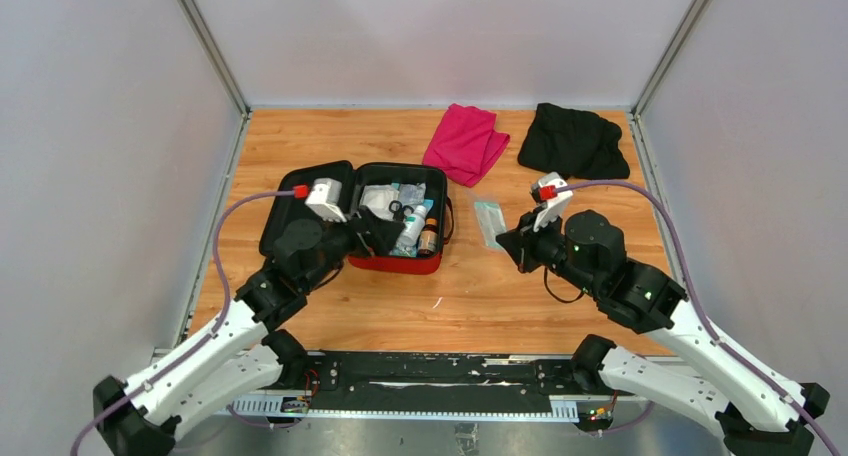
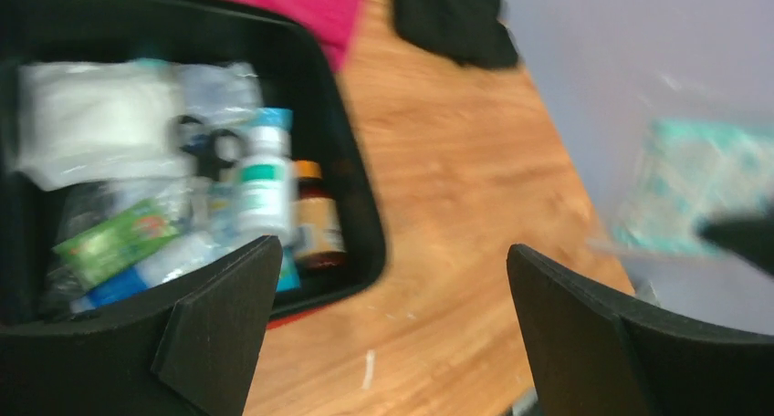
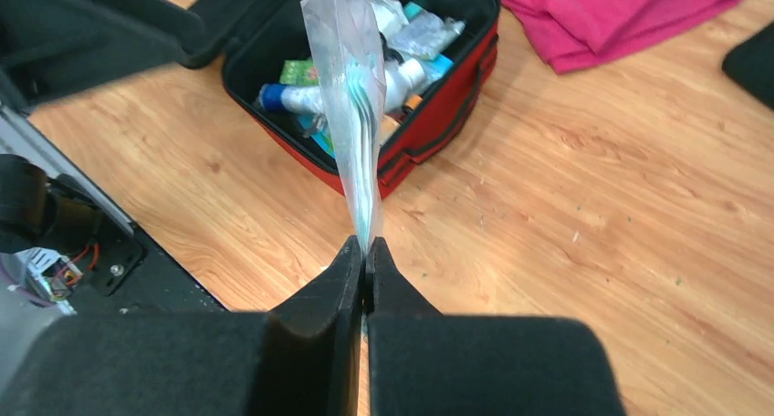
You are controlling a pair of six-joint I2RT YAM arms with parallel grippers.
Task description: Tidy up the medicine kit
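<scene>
Our right gripper (image 3: 365, 252) pinches a clear sachet (image 3: 351, 97), not yet packed; the mostly filled medicine kit (image 3: 438, 129) lies ahead. Our left gripper (image 2: 392, 256) gapes empty.

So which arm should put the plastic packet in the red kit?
Right: the right gripper pinches the clear packet, while the left gripper hangs open and empty by the medicine kit.

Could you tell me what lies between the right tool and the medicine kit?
A clear plastic packet, pinched in the right tool, reaches toward the medicine kit over bare table; the right wrist view shows it.
</scene>
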